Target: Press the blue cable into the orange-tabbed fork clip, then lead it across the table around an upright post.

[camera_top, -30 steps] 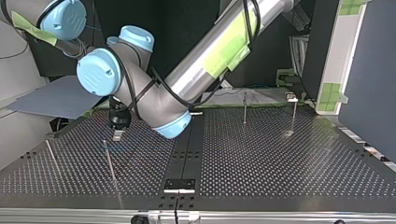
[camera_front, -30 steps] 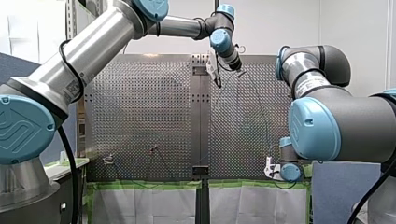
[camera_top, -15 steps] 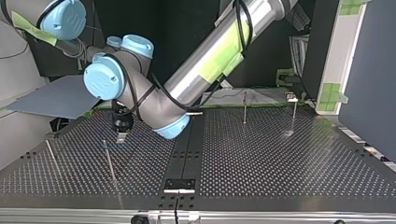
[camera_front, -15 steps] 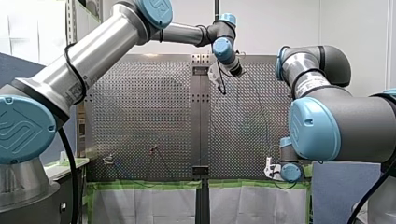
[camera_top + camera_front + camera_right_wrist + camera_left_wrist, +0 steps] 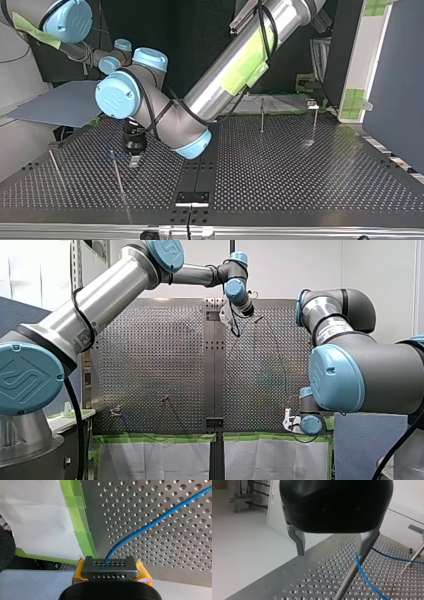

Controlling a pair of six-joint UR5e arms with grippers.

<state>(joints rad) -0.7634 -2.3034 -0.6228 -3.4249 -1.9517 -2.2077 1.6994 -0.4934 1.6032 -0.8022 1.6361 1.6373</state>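
Left end effector [image 5: 332, 554]: black body, two metal fingers [image 5: 300, 542] spread wide, nothing clamped between them. It hangs low over the perforated table [image 5: 312, 580], near the table's edge.

Upright post [image 5: 348, 578]: thin metal rod. In the left wrist view it rises to the tip of one finger and meets it there; the other finger is well apart from it. In the top view this end effector sits just beside the same post, at that view's left half.

Blue cable [image 5: 364, 575]: one stretch comes down from beside that same fingertip, crosses the post and runs on across the table. Cannot tell whether it touches the finger or the post. A second stretch lies flat on the table beyond the finger and leads toward another post [image 5: 418, 555], further off.

Right end effector [image 5: 110, 566]: yellow pads, clenched on the cable. The cable leaves from between its fingertips and curves away over the table in a long, shallow arc. This end effector sits at the table's edge, just beside a strip of green tape [image 5: 80, 525] and the white sheet below it.

In the front view the two are well apart: the left at the far middle of the table, the right at the near right corner.
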